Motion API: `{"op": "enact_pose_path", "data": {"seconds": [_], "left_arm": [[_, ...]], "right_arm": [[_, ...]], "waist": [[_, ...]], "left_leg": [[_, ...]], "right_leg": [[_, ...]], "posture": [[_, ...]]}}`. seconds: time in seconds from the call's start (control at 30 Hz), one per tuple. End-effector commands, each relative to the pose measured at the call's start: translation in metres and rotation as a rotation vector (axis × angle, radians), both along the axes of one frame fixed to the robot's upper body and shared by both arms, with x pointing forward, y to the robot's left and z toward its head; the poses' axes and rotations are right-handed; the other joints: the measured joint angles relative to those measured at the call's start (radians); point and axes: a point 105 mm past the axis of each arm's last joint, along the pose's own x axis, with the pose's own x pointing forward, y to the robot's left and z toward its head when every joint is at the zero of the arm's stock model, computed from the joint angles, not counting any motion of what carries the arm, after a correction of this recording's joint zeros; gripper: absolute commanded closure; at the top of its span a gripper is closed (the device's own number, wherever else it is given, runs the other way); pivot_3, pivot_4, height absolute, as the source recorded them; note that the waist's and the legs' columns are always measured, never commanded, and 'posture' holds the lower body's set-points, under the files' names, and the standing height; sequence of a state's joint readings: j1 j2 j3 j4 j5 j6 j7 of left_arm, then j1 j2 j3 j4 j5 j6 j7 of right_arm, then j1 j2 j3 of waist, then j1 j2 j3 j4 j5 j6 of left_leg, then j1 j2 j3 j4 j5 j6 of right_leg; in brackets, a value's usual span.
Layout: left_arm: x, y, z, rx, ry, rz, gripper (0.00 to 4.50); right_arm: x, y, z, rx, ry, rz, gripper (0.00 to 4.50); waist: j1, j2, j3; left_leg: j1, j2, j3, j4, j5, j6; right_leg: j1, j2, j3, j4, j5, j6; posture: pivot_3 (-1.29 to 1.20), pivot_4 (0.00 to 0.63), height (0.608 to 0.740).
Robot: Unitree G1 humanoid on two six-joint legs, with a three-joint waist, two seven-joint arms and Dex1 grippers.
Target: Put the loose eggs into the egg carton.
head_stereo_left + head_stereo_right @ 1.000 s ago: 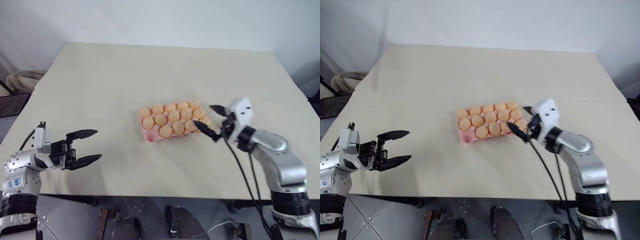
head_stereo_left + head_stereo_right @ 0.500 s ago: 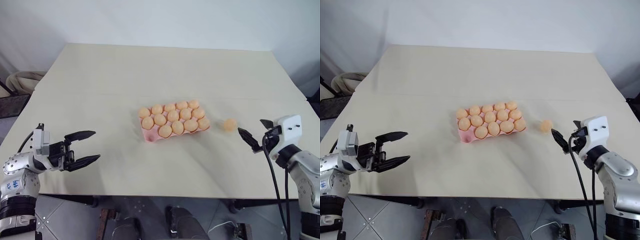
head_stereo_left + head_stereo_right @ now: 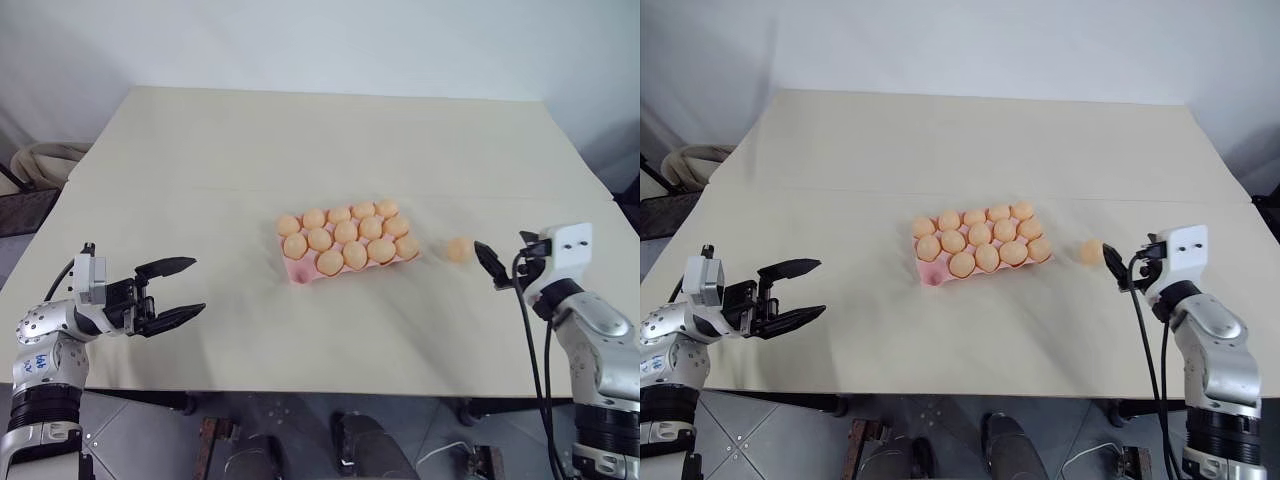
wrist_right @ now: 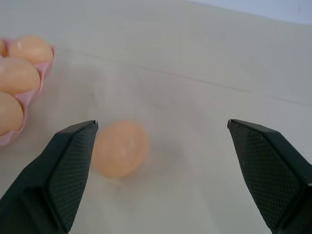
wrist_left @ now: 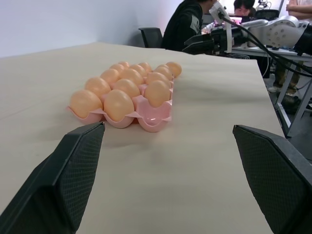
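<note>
One egg lying loose beside the carton, both grippers empty

While the pink egg carton [image 3: 346, 243] is sitting near the middle of the pale table [image 3: 300, 140], one loose egg [image 3: 459, 249] is lying on the bare tabletop just off the carton's right end, apart from its scalloped edge. Nearly every cup of the carton is holding an egg; from the left wrist view, one cup at the near corner is showing pink and appears to be unfilled, though the low angle is making that hard to confirm.

Just to the right of the loose egg, the right gripper [image 3: 489, 265] is hovering with its black fingers [image 4: 68, 170] spread wide apart and nothing between them. From the right wrist view the egg is lying close to one finger, without touching it as far as can be seen.

Over the near left edge of the table, well apart from the carton, the left gripper [image 3: 172, 293] is pointing toward the carton, its two fingers [image 5: 73, 170] parted and holding nothing.

Beyond the table's far side, seated people [image 5: 187, 24] and a chair [image 5: 151, 36] are showing in the left wrist view.
</note>
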State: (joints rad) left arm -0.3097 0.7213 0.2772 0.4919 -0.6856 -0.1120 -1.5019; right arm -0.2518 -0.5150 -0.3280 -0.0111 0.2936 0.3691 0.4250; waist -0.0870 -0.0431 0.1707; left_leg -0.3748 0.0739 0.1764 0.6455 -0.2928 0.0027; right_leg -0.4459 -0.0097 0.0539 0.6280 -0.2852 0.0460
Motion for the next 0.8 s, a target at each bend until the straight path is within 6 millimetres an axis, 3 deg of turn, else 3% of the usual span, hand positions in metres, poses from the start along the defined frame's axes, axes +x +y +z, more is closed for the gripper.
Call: {"op": "enact_pose_path", "data": {"seconds": [0.03, 0.3, 0.43, 0.77, 0.8], "left_arm": [[-0.009, 0.005, 0.008, 0.016, -0.042, -0.046, 0.00], [-0.010, 0.001, 0.006, 0.002, -0.049, -0.039, 0.00], [-0.009, -0.001, 0.007, -0.007, -0.058, -0.036, 0.00], [-0.009, -0.003, 0.006, -0.011, -0.063, -0.028, 0.00], [-0.008, -0.003, 0.006, -0.013, -0.064, -0.027, 0.00]], "right_arm": [[0.010, 0.001, 0.003, -0.024, -0.026, -0.019, 0.03], [0.036, 0.016, -0.002, 0.023, -0.027, 0.005, 0.03], [0.048, 0.023, -0.014, 0.030, 0.017, 0.008, 0.03], [0.054, 0.025, -0.036, 0.037, 0.086, -0.015, 0.03], [0.054, 0.025, -0.037, 0.036, 0.090, -0.020, 0.20]], "waist": [[0.000, 0.000, 0.000], [-0.002, 0.000, 0.000], [-0.001, 0.000, 0.000], [-0.003, 0.001, 0.000], [-0.003, 0.001, 0.000]], "left_leg": [[0.000, 0.000, 0.000, 0.000, 0.000, 0.000], [0.000, 0.000, 0.000, 0.001, 0.001, 0.000], [0.000, 0.000, 0.000, 0.001, 0.001, -0.001], [0.000, 0.000, 0.001, 0.001, 0.003, -0.004], [0.000, 0.000, 0.001, 0.002, 0.003, -0.004]], "right_leg": [[0.000, 0.000, 0.000, 0.000, 0.000, 0.000], [0.000, 0.000, 0.000, 0.001, 0.001, 0.001], [0.000, 0.000, 0.000, 0.002, 0.000, 0.001], [0.000, 0.000, 0.000, 0.002, 0.001, 0.001], [0.000, 0.000, 0.000, 0.002, 0.001, 0.001]], "posture": [[0.00, 0.150, 0.740], [0.00, 0.150, 0.740], [0.00, 0.150, 0.740], [0.00, 0.150, 0.740], [0.00, 0.150, 0.740]]}}
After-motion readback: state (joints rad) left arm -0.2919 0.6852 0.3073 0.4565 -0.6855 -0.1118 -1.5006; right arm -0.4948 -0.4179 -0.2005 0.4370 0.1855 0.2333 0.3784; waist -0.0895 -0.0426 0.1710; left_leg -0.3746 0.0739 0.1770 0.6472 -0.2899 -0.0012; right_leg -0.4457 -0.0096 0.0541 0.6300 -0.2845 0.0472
